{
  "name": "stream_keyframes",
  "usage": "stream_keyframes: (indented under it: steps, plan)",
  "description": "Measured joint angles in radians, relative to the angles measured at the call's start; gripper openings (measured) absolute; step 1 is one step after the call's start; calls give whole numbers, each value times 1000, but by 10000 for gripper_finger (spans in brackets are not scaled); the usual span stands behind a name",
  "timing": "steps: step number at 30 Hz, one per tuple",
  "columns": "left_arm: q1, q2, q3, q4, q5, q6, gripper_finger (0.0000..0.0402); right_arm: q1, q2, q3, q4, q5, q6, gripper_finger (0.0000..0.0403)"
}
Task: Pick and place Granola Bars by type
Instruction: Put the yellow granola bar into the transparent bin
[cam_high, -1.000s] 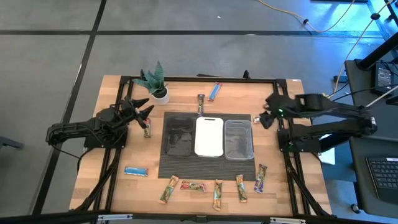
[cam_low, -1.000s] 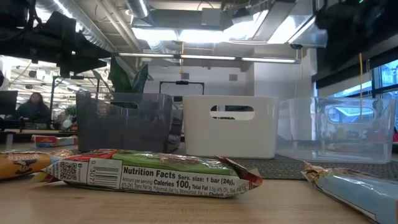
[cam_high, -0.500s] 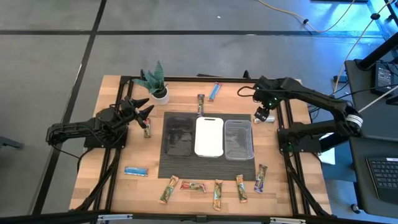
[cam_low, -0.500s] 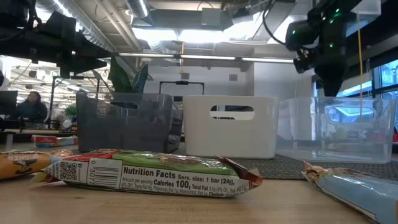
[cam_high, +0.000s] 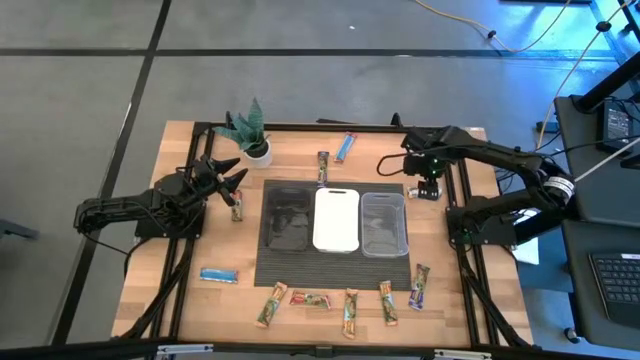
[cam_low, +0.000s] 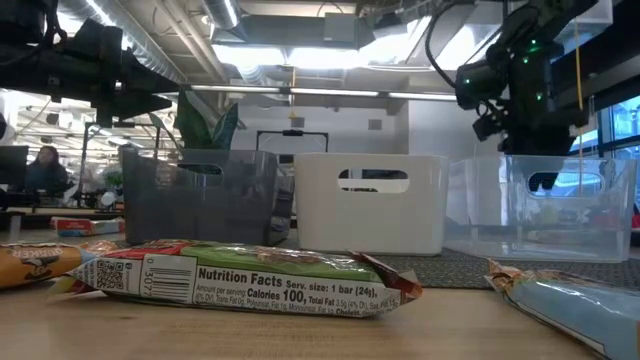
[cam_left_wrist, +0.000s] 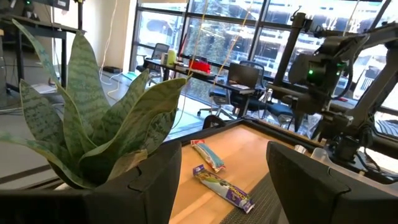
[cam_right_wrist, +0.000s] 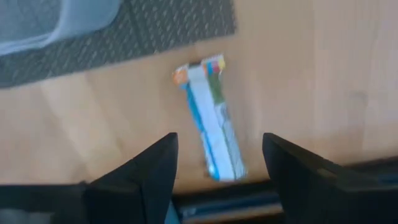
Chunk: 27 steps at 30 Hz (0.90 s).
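Risk sits mostly with the right gripper (cam_right_wrist: 214, 171): its fingers stand wide and empty above a thin blue-and-white wrapped granola bar (cam_right_wrist: 211, 124) that lies on the wooden desk (cam_high: 450, 235), close to the black frame rail at the desk's edge, beside the clear plastic tray (cam_high: 384, 223). If you descend off-centre, one finger may hit the rail or push the slippery bar under it. The bar also lies slanted to the fingers, so you may pinch only a corner. The left gripper (cam_high: 228, 180) waits open near the small potted plant (cam_high: 248, 131); other bars lie along the front edge.
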<state>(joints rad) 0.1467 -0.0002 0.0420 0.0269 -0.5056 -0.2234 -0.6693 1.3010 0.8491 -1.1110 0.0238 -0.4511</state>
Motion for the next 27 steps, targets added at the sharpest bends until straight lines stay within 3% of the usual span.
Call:
stream_keyframes:
  steps: [5,15,27]
  plan:
    - [0,0,0,0,-9,0,229,0,0,-81,125,0,-7,237]
    - [0,0,0,0,-10,0,229,0,0,-189,149,-52,-176,237]
    - [0,0,0,0,-30,0,229,0,0,-239,184,12,-169,237]
